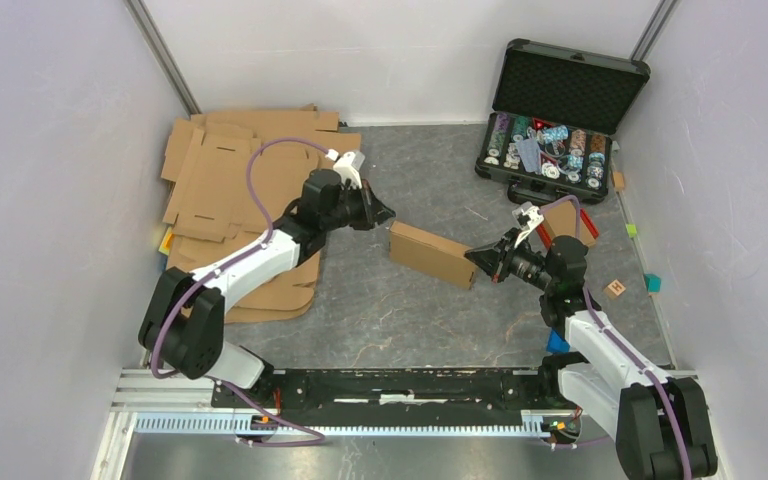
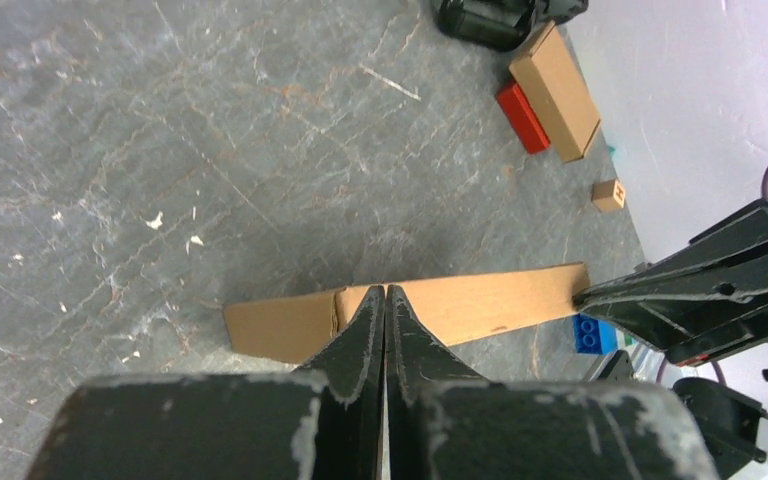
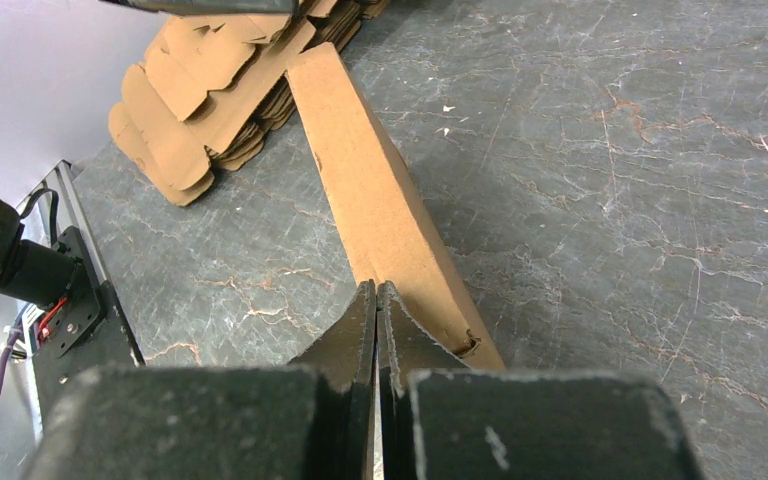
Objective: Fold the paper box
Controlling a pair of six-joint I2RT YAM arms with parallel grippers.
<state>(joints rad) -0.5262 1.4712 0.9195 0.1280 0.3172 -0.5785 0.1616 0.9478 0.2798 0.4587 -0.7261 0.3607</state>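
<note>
While the paper box (image 1: 432, 254) sits mid-table between the two arms, the left gripper (image 1: 388, 213) and right gripper (image 1: 471, 256) are both fully closed and empty, tips at its opposite ends. It looks light, stiff yet crushable; I'd pinch a wall's top edge.

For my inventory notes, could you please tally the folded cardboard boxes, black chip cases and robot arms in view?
Folded cardboard boxes: 2 (paper box, second box)
Black chip cases: 1
Robot arms: 2 (left arm, right arm)
Total: 5
</note>
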